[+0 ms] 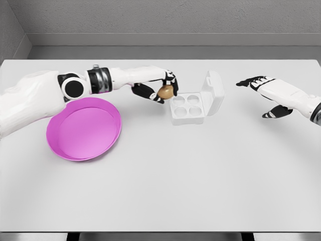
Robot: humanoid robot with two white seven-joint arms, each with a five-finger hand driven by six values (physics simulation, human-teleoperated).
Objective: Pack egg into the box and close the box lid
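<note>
One brown egg (165, 92) sits gripped in the left hand (159, 88), just beside the open white box (193, 106) with its lid (214, 93) tilted up. The right hand (266, 90) hovers spread and empty above the desk (200, 175), and a pink bowl (84, 128) lies left.
</note>
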